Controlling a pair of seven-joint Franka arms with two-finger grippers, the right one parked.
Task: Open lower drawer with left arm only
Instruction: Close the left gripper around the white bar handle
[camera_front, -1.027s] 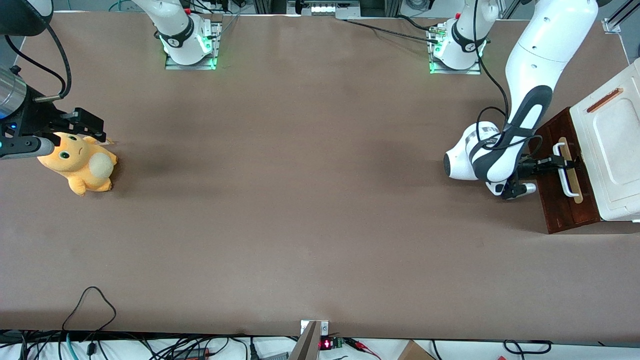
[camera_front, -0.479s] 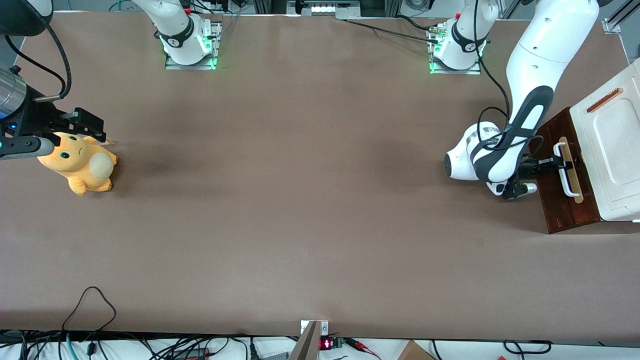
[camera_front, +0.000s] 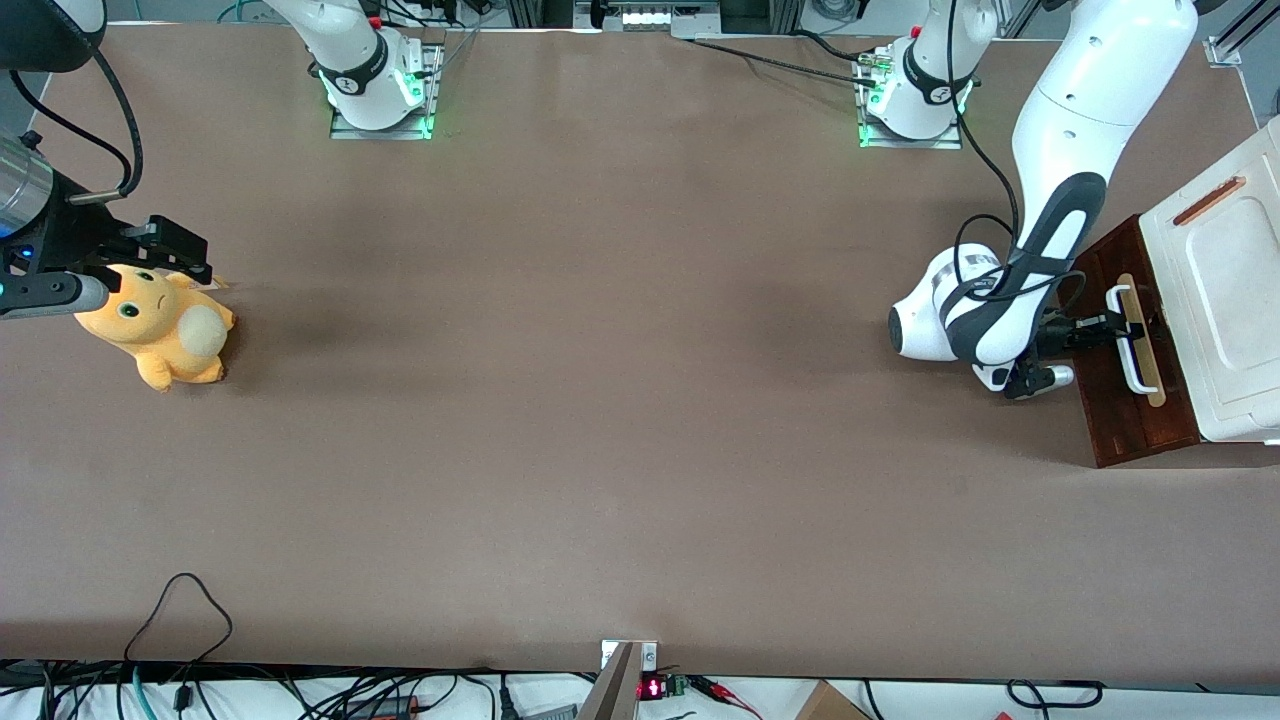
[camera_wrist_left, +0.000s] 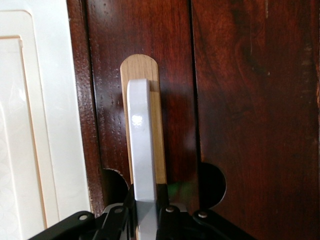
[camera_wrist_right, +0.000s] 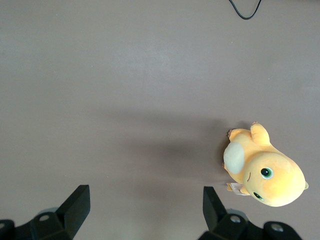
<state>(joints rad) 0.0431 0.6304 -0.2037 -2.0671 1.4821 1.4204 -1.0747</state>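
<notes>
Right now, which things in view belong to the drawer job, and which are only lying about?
For the job:
- lower drawer, not visibly pulled out
- its white bar handle
- left arm, with its claw closed on the handle

Lying about:
- orange plush toy, toward the parked arm's end of the table

No legible txt, labels, brands or nos. anywhere. Red lit display (camera_front: 652, 688) at table (camera_front: 600, 400) edge nearest front cam: glowing, unreadable.
</notes>
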